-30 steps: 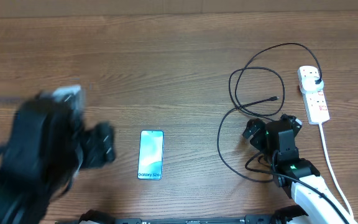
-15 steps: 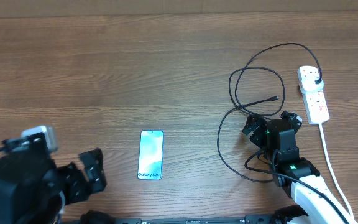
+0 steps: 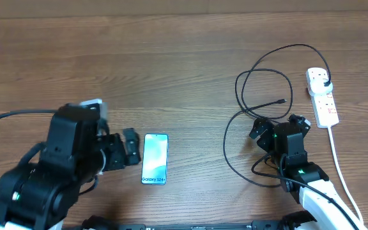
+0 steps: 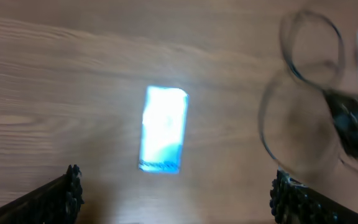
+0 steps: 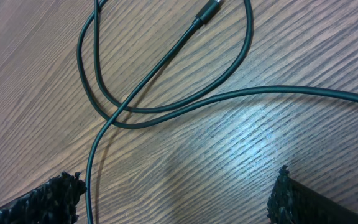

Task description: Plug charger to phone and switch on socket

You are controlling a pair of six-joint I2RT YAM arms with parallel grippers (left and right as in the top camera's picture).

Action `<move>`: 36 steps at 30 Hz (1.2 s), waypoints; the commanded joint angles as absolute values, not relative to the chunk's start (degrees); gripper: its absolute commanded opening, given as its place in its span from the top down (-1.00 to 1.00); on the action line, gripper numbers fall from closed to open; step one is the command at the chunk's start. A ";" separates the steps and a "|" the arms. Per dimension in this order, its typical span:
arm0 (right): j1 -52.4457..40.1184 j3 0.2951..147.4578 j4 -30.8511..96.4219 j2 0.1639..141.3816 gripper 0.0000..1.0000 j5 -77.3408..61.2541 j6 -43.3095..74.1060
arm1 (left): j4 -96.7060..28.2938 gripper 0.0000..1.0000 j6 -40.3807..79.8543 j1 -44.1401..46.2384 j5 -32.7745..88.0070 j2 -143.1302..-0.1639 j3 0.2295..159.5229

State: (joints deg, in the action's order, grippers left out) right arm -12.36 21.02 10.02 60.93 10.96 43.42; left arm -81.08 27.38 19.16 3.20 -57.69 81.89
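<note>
The phone [image 3: 155, 158] lies flat at the front middle, its blue screen up; it shows blurred in the left wrist view [image 4: 163, 127]. My left gripper [image 3: 131, 147] is open and empty just left of the phone [image 4: 179, 205]. The black charger cable [image 3: 237, 86] loops on the right, its connector tip [image 3: 281, 101] loose on the table. Its black plug [image 3: 325, 83] sits in the white power strip [image 3: 322, 99]. My right gripper [image 3: 280, 124] is open and empty just in front of the loops; in the right wrist view [image 5: 179, 199] the cable [image 5: 291, 89] and tip [image 5: 207, 12] lie ahead.
The power strip's white cord [image 3: 340, 167] runs down the right side past my right arm. The wooden table's far edge [image 3: 184, 14] runs along the top. Cable loops pass close beside my right gripper's left finger [image 5: 48, 199].
My left arm has swung from the left side and front-left corner in towards the phone; its gripper now sits beside the phone's left edge. The right arm has barely moved.
</note>
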 commanded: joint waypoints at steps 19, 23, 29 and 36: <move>-12.14 21.71 9.89 60.90 -0.99 11.99 42.78 | -82.50 -0.99 15.81 19.84 5.54 -69.49 80.84; -12.14 21.71 9.91 60.90 -0.99 11.99 42.78 | -77.14 -1.00 16.91 20.45 3.40 -69.76 76.34; -12.14 21.71 9.91 60.90 -0.99 11.97 42.78 | -68.12 -1.00 21.91 20.53 5.19 -69.93 64.73; -12.14 21.71 9.91 60.90 -0.99 11.97 42.78 | -64.79 -1.00 23.57 20.71 5.45 -77.84 61.98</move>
